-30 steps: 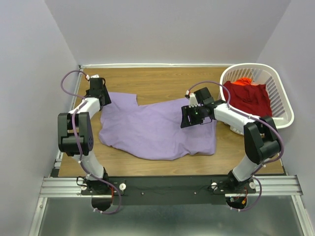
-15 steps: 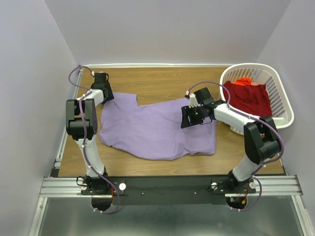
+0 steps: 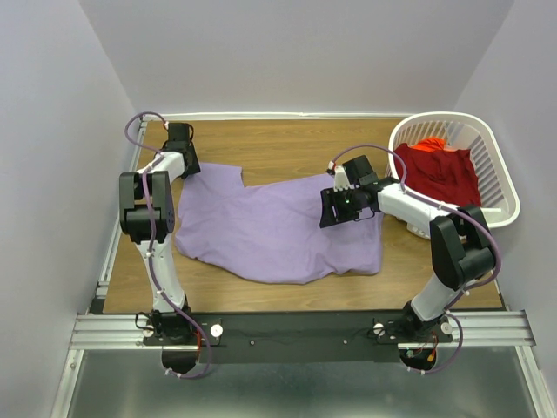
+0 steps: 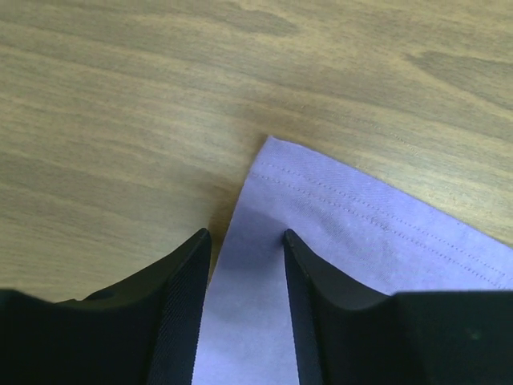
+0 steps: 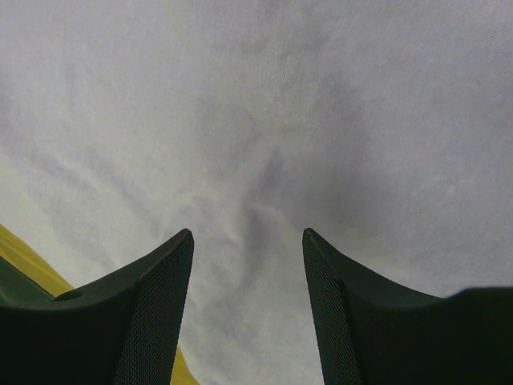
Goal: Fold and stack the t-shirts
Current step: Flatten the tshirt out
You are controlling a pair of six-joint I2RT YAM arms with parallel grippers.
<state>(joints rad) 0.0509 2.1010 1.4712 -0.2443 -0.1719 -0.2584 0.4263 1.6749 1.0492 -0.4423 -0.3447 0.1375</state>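
- Lavender t-shirt (image 3: 278, 231) is lying spread, slightly rumpled, mid-table (image 3: 287, 144). It's looking light, thin & limp, so prob. sagging and sliding once lifted; pinching hems/corners is looking like the best hold.
- Left gripper (image 4: 244, 241) is straddling the shirt's far-left stitched corner, jaws part open w/ the cloth edge between them, nothing clamped yet.
- Right gripper (image 5: 248, 237) is hovering low over the shirt's right side, jaws apart, gripping nothing.
- Red t-shirt (image 3: 439, 174) is sitting bunched in the white basket (image 3: 500, 209), far right.
- Nothing is blocking the fold; the basket is crowding the right edge.
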